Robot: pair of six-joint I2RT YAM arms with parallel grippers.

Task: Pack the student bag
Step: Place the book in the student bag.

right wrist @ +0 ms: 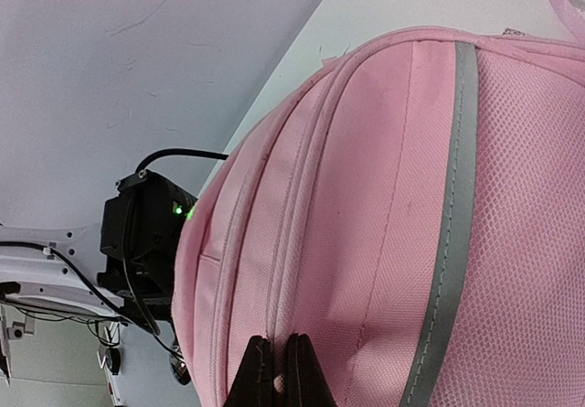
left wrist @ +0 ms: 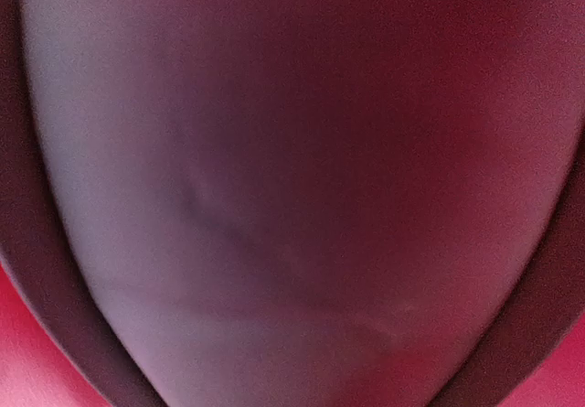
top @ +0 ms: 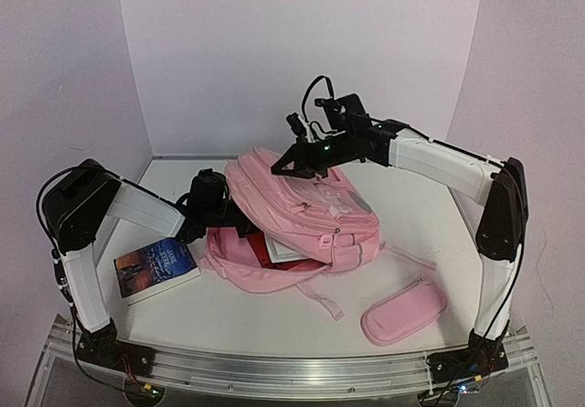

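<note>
Roughly mid-table [top: 228, 311]: bag [top: 311, 210], lying on its side, mouth facing left, straps trailing toward the near edge. Upper flap is raised off the lower half, so the mouth gapes. White paper [top: 285, 248] shows inside the opening.

Right gripper [right wrist: 277, 384]: fingers pressed together, pinching pink fabric at the bag's top edge, beside a zip seam. From above, this arm reaches in from the right and holds the flap up at the bag's far side. A grey stripe [right wrist: 448, 242] runs down the panel in the wrist view.

Left gripper [top: 219, 213]: pushed into the bag's mouth from the left, tips hidden by fabric. Its wrist camera gives only a dark pinkish blur, with no fingers to make out. Cannot tell whether it is open, closed or holding anything.

Book [top: 155, 268]: flat on the table, left of the bag, just beside the left arm and apart from the bag.

Pencil case [top: 403, 311]: pink, oblong, near the front right, apart from the bag, with a loose strap end lying between them.
</note>
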